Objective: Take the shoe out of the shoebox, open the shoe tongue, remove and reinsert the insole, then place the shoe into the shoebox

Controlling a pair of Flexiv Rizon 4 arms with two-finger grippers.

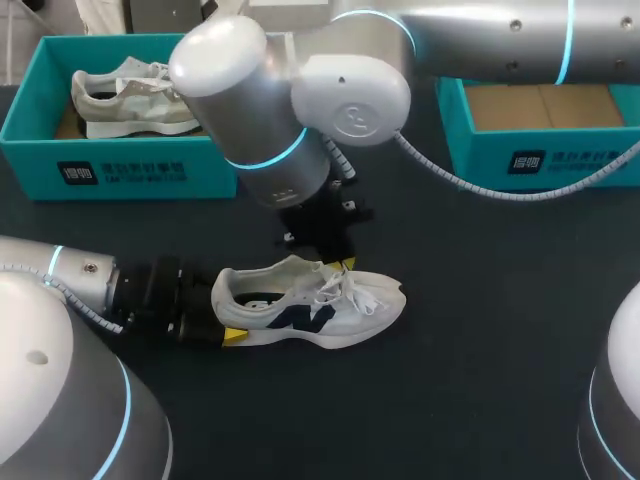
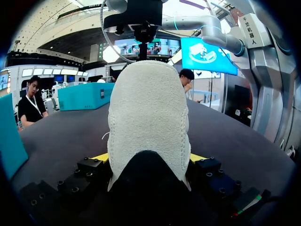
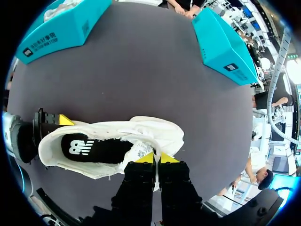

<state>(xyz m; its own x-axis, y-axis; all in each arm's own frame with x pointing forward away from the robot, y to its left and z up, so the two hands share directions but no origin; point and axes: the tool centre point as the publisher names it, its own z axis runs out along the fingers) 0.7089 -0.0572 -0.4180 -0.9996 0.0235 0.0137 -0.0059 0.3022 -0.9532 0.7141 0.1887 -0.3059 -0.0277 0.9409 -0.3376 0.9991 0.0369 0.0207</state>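
Dark bench (image 1: 480, 330) below: left gripper (image 2: 149, 157) clamps the heel of the white sneaker (image 1: 330, 310) from both sides; right gripper (image 3: 156, 158), fingers pressed together, sits at its tongue (image 3: 138, 150). Sneaker stands mid-bench, well apart from the teal shoebox (image 1: 40, 165).

Robot manipulation bench, lab or demo type. Two silver robot arms with lit blue joint rings work over one dark matte table (image 1: 480, 320). The left arm (image 1: 70, 285) comes in from the near left. The right arm (image 1: 480, 40) comes in from the far right and trails a coiled white cable (image 1: 470, 182). Props look staged, not household. Two matching teal boxes sit along the far edge: the left shoebox (image 1: 30, 165) holds a grey-white shoe (image 1: 130, 100), the right shoebox (image 1: 580, 158) shows a bare cardboard floor. One white sneaker (image 1: 320, 310) lies mid-table between the arms.
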